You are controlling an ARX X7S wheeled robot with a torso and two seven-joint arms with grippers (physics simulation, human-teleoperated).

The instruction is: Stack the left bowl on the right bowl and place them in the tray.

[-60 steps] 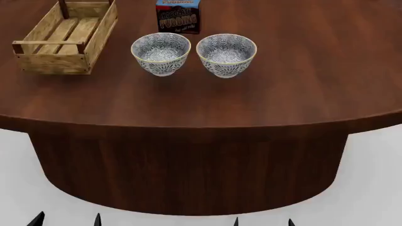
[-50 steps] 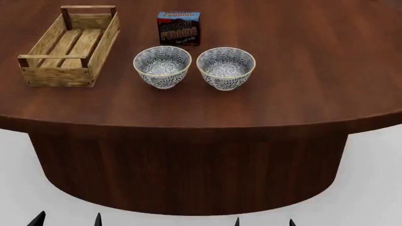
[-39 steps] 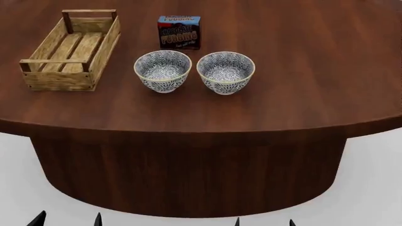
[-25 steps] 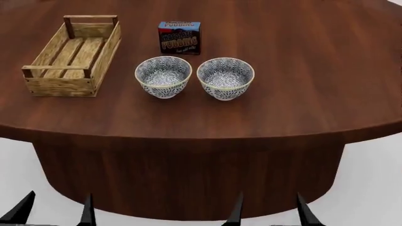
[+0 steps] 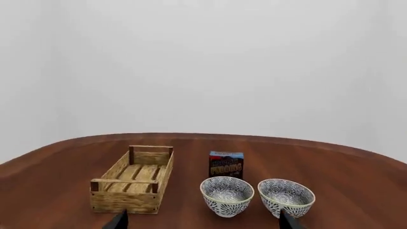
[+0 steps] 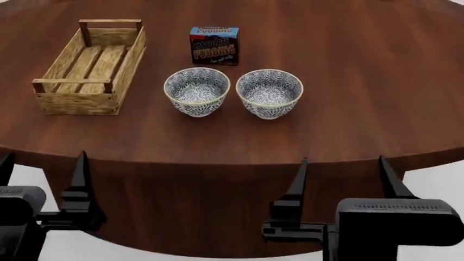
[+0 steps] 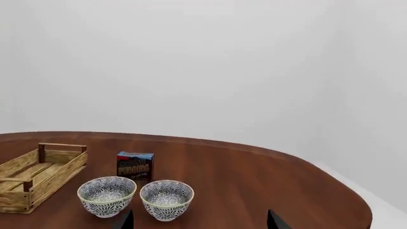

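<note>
Two white bowls with a dark leaf pattern stand side by side on the round brown table (image 6: 348, 125): the left bowl (image 6: 196, 91) and the right bowl (image 6: 269, 93), a small gap between them. The light-wood tray (image 6: 91, 66) lies empty to the left of them. My left gripper (image 6: 43, 171) and right gripper (image 6: 342, 175) are both open and empty, held in front of the table's near edge, short of the bowls. The bowls also show in the left wrist view (image 5: 227, 195) and the right wrist view (image 7: 167, 199).
A blue-and-black chocolate pudding box (image 6: 214, 45) stands just behind the bowls. The table's curved front edge runs between my grippers and the bowls. A plain white wall lies behind the table.
Both grippers have risen into the head view from its lower edge, fingers wide apart. The view has shifted, so the tray, box and bowls sit lower in the picture. Nothing on the table moved.
</note>
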